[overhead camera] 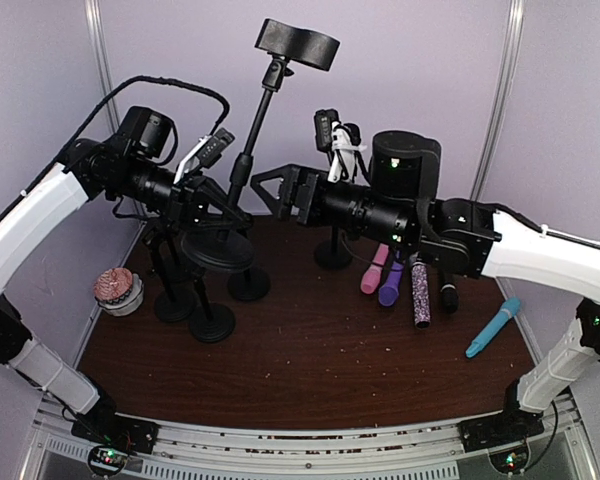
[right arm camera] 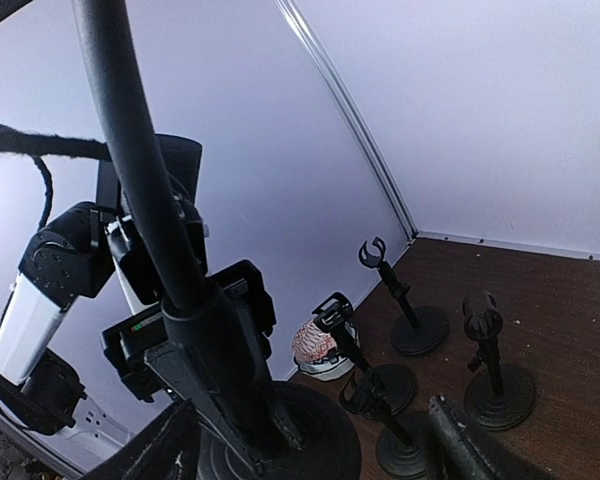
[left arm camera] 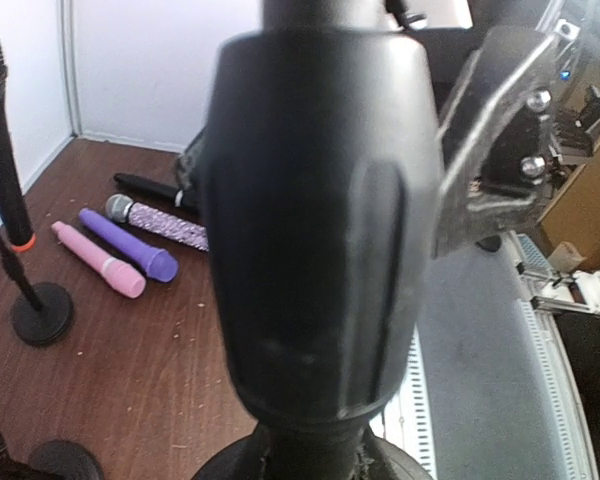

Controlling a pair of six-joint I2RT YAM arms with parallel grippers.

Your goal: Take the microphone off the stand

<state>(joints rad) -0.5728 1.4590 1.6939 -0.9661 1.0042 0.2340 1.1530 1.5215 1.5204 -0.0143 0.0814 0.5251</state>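
Note:
A tall black stand (overhead camera: 248,150) carries a black oblong head (overhead camera: 297,43) at its top. Its round base (overhead camera: 217,248) hangs above the table. My left gripper (overhead camera: 210,210) is shut on the stand's thin pole, below the thick collar (left arm camera: 320,220), which fills the left wrist view. My right gripper (overhead camera: 270,190) is open, its fingers still short of the stand, to the right of its pole. A black microphone (overhead camera: 327,130) with an orange ring stands upright in a short stand (overhead camera: 332,253) behind my right arm. It also shows in the left wrist view (left arm camera: 0,150).
Pink (overhead camera: 373,270), purple (overhead camera: 392,283), glittery (overhead camera: 420,292), black (overhead camera: 447,292) and blue (overhead camera: 493,327) microphones lie at the right. Four short empty stands (overhead camera: 212,320) and a cupcake-like object (overhead camera: 118,288) stand at the left, by the wall.

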